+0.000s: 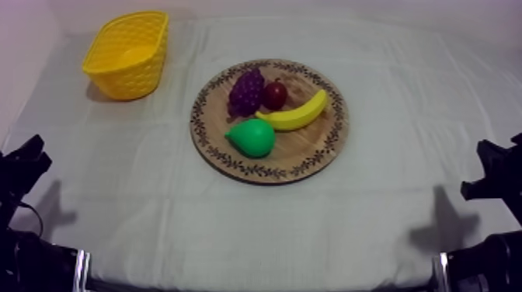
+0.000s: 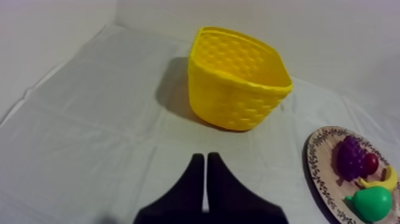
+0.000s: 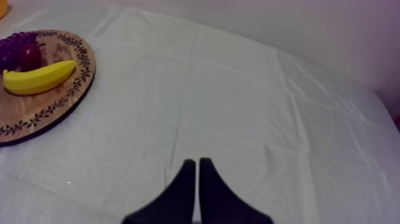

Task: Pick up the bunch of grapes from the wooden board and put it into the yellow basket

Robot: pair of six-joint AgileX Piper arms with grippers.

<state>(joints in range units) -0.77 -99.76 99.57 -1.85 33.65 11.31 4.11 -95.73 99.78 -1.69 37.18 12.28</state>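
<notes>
Two black-fingered arms at rest: left gripper (image 2: 205, 159) and right gripper (image 3: 197, 162), each clenched on nothing. Purple bunch of grapes (image 1: 246, 91) untouched on round wooden board (image 1: 339, 124), touching small red fruit (image 1: 273, 95); yellow woven basket (image 1: 132, 78) well apart. Reach not begun; next, probably: fingers opened, lowered over grapes.

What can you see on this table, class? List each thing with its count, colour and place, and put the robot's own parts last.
cloth: one, grey-white, over the table
basket: one, yellow, far left of the table
wooden board: one, brown with a patterned rim, mid-table
bunch of grapes: one, purple, far side of the board
small red fruit: one, red, on the board beside the grapes
banana: one, yellow, on the board's right part
pear: one, green, near side of the board
left pincer: one, black, shut, low at the left
right pincer: one, black, shut, low at the right
</notes>
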